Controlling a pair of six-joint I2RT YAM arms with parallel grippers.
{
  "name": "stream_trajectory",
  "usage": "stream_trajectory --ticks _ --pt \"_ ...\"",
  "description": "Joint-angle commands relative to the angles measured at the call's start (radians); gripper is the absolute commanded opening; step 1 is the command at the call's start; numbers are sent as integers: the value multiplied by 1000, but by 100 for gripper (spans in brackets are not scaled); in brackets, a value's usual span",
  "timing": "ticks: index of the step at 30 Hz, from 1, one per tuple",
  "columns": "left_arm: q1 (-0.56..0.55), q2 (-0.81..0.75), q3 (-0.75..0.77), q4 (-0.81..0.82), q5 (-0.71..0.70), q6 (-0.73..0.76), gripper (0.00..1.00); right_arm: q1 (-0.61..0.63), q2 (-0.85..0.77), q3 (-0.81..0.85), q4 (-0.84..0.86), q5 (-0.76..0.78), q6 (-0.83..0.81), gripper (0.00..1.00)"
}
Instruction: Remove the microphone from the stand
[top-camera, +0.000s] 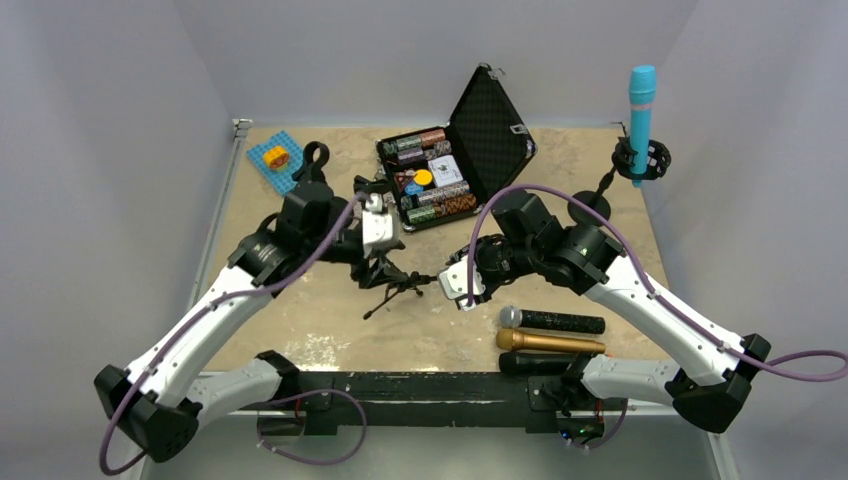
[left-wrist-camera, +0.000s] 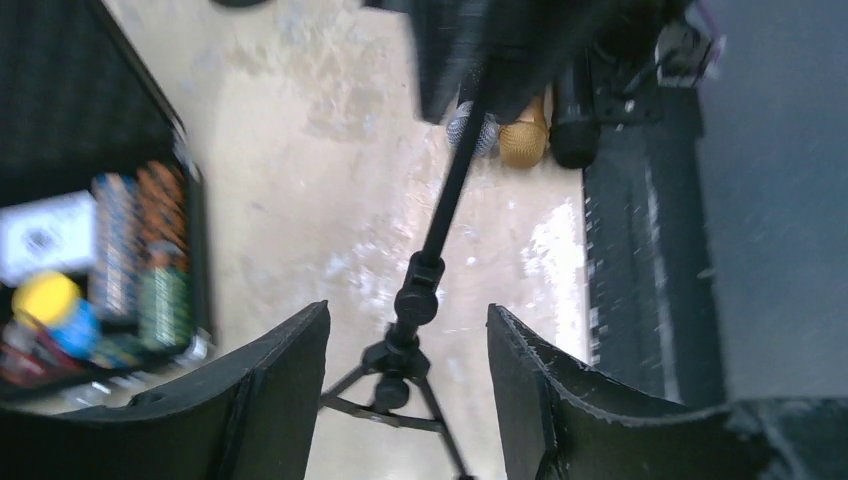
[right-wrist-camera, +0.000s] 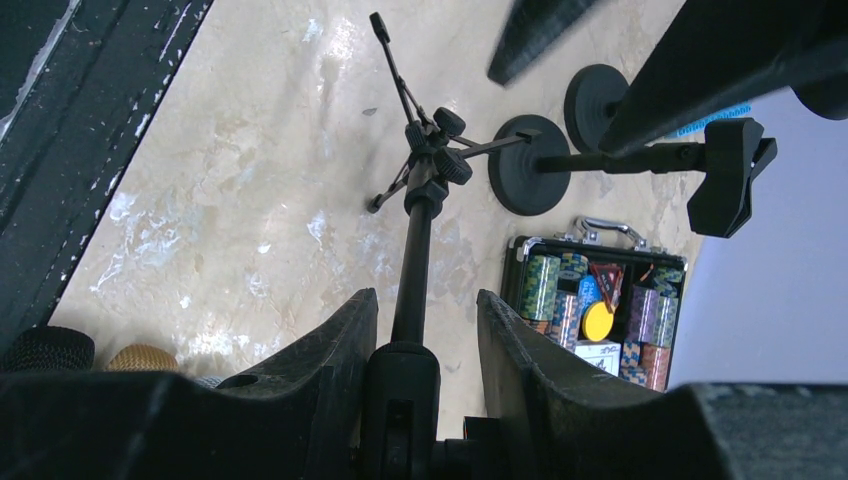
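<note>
A small black tripod stand (top-camera: 385, 278) leans to the right at mid-table, its thin pole running into my right gripper (top-camera: 440, 280). In the right wrist view the gripper (right-wrist-camera: 427, 295) is closed around a black slotted cylinder (right-wrist-camera: 400, 395) at the pole's upper end. I cannot tell whether this is a microphone body or the clip. The tripod hub (right-wrist-camera: 432, 150) lies beyond the fingers. My left gripper (top-camera: 380, 262) hangs open just above the tripod; its wrist view shows the hub (left-wrist-camera: 400, 350) between the spread fingers (left-wrist-camera: 408, 312), untouched. A blue microphone (top-camera: 641, 105) stands in a round-base stand (top-camera: 590, 207) at the back right.
Three microphones lie near the front edge: silver-headed (top-camera: 552, 321), gold (top-camera: 550, 342) and black (top-camera: 535, 363). An open case of poker chips (top-camera: 440, 175) stands behind the tripod. An empty clip stand (top-camera: 315, 155) and a blue plate (top-camera: 275, 158) are back left.
</note>
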Motion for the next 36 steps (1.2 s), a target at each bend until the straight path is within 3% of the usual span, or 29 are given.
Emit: stream_trajectory --ticks 1,7,16,23,26,32,36 --pt "-71 -83 -78 8 -24 542 63 4 -3 24 46 -23 -4 0" --pt "-173 -89 -139 39 -83 796 60 5 8 44 46 -33 13 0" --pt "-203 -11 -155 51 -128 872 56 4 5 40 39 -25 16 0" --pt "-203 21 -148 -44 -160 895 35 4 7 36 40 -17 16 0" --pt "-201 26 -156 -47 -187 862 28 5 5 33 41 -20 17 0" --pt "-199 66 -108 -87 -219 615 24 4 4 30 41 -15 18 0" --pt "-198 104 -103 -163 -209 457 29 5 2 25 41 -11 19 0"
